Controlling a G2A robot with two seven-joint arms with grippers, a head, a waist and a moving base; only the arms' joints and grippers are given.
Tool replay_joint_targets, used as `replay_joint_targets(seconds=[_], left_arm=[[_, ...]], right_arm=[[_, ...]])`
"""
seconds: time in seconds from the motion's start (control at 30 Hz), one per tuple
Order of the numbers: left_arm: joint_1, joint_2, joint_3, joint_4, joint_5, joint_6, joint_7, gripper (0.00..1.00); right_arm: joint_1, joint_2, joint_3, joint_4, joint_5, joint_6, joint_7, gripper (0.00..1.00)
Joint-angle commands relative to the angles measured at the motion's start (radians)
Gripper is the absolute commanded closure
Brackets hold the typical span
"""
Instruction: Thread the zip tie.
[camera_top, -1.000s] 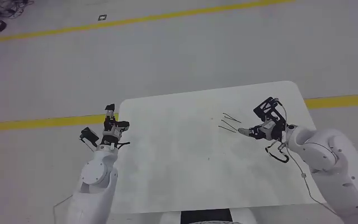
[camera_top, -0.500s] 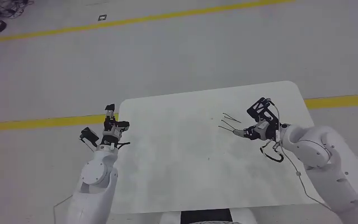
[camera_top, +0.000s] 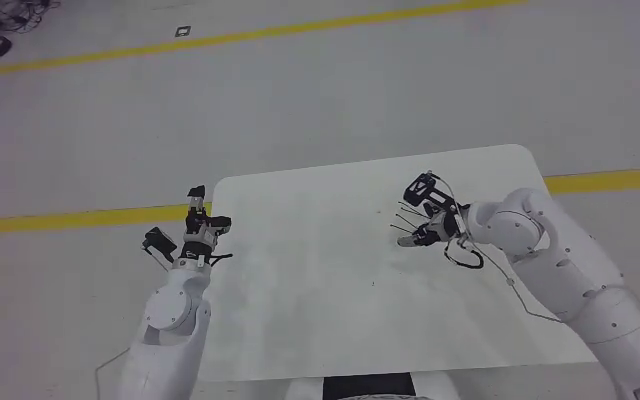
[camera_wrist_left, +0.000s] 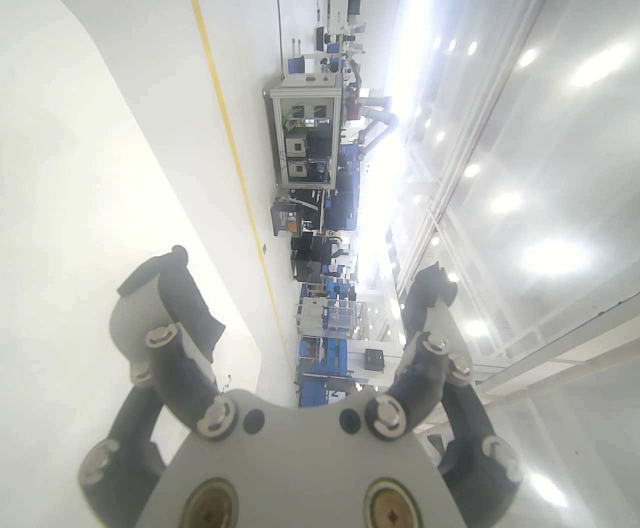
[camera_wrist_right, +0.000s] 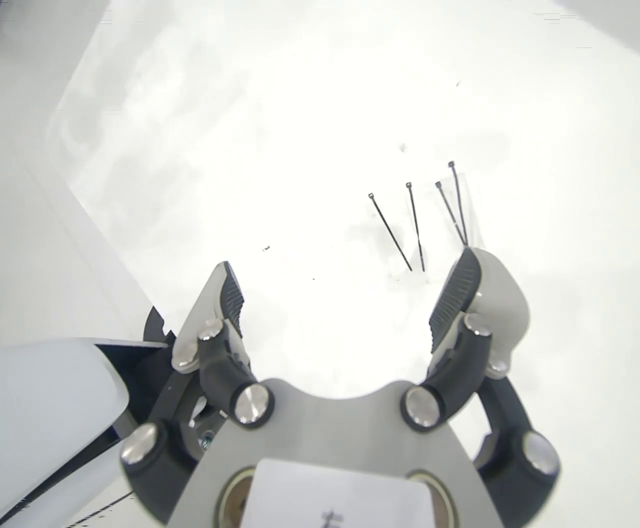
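The right hand (camera_wrist_right: 345, 280) is spread over the desk (camera_wrist_right: 300, 125), with the zip ties (camera_wrist_right: 416, 227) lying just ahead of its fingertips, toward one finger. A single tie should be straddled squarely and pinched low, clear of its neighbours.

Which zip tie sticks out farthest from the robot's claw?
The end zip tie, whose tail meets its neighbour's beside a finger of the open right gripper. Its head lies farther out than the other three.

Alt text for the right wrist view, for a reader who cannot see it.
Four thin black plastic zip ties lie loose on the white table just beyond the open, empty right gripper. Two of them converge beside one of its pads.
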Motion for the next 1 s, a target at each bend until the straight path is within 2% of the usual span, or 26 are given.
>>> replay_joint_targets(seconds=[0.0,0.07,0.97], left_arm=[[0.0,0.0,0.0,0.0,0.0,0.0,0.0,0.0],[0.0,0.0,0.0,0.0,0.0,0.0,0.0,0.0],[0.0,0.0,0.0,0.0,0.0,0.0,0.0,0.0]], right_arm=[[0.044,-0.006,-0.041,0.056,0.013,0.0,0.02,0.0],[0.075,-0.013,-0.056,0.095,0.039,0.0,-0.016,0.0],[0.075,-0.013,-0.056,0.095,0.039,0.0,-0.016,0.0]])
